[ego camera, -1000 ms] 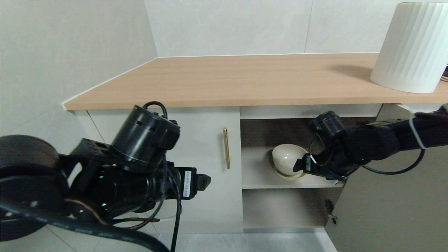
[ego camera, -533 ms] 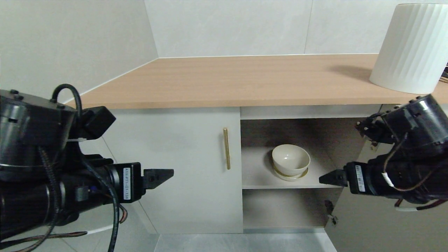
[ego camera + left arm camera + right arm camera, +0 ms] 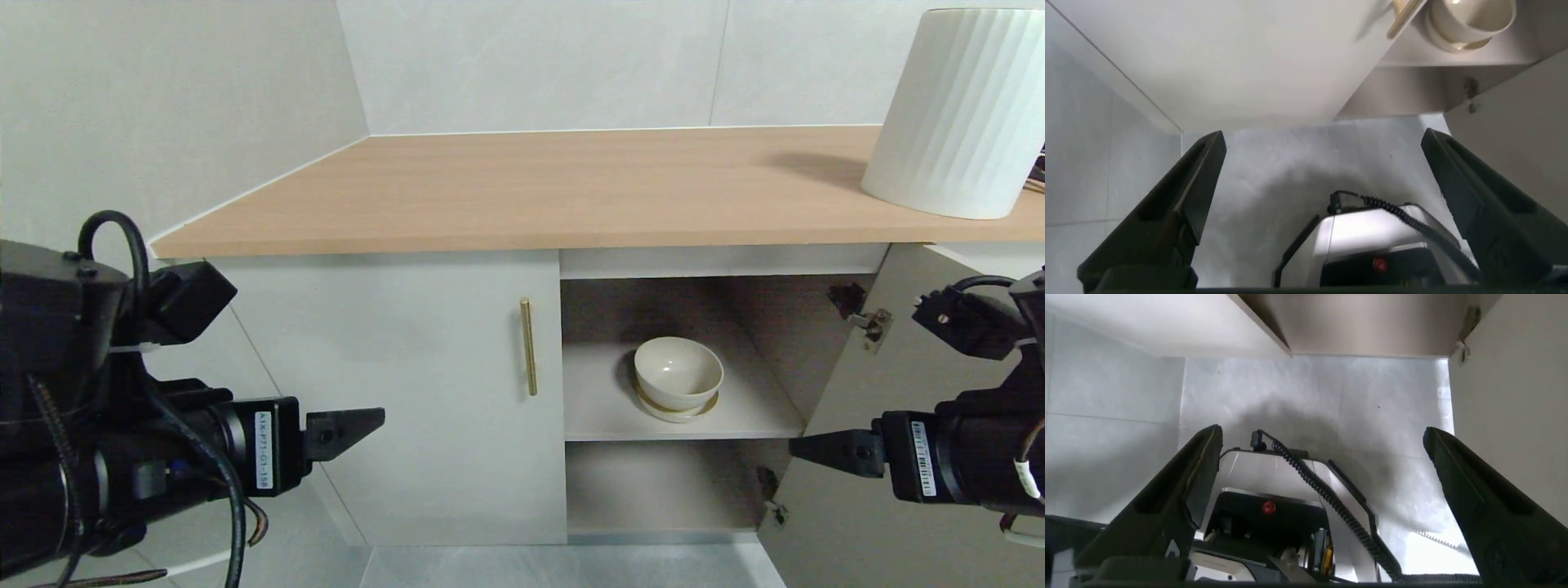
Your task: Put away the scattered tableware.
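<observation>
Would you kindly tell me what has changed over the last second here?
The right gripper moved farther away from the bowl, rightward and up. The left gripper pulled back leftward. The bowl stayed on its plate on the shelf.

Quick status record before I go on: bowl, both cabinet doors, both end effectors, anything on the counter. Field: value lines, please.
bowl: upright on a small plate, on the middle shelf of the open compartment
left door: closed, gold bar handle
right door: swung open
left end effector: open, empty, in front of the left door
right end effector: open, empty, by the right door, apart from the bowl
countertop: white ribbed container at its right end
</observation>
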Robot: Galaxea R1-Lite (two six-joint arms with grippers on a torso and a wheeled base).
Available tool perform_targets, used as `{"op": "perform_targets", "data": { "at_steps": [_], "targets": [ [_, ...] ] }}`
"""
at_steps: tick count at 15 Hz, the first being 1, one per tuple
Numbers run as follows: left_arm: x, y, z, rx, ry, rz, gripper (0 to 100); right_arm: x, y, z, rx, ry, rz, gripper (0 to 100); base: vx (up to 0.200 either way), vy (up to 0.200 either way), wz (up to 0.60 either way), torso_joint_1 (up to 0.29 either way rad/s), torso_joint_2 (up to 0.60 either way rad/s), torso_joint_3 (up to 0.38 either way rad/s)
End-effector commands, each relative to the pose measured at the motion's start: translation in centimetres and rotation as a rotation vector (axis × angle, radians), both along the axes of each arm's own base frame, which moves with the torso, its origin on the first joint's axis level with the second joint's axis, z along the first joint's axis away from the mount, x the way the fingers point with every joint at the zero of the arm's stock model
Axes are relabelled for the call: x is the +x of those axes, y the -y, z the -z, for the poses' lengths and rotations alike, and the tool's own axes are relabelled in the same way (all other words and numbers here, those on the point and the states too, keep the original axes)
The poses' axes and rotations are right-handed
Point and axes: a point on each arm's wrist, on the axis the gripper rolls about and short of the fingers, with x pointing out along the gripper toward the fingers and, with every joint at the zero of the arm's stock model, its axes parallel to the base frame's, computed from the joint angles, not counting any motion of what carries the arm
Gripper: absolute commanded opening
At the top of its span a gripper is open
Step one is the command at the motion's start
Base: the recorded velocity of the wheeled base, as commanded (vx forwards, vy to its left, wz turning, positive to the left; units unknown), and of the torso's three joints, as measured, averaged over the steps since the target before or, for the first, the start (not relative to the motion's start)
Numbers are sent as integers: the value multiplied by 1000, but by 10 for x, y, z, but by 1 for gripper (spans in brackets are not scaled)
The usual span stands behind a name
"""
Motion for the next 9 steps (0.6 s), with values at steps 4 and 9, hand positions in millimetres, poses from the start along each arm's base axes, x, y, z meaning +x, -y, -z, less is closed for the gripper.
{"op": "perform_targets", "data": {
  "at_steps": [4, 9],
  "targets": [
    [6, 4, 6, 17, -28, -2, 100, -3, 2, 0, 0, 3, -2, 100, -150, 0, 0, 3, 4, 3],
    [9, 6, 10, 25, -42, -3, 100, -3, 2, 1, -3, 2, -2, 100, -200, 0, 0, -1, 2, 1]
  ]
}}
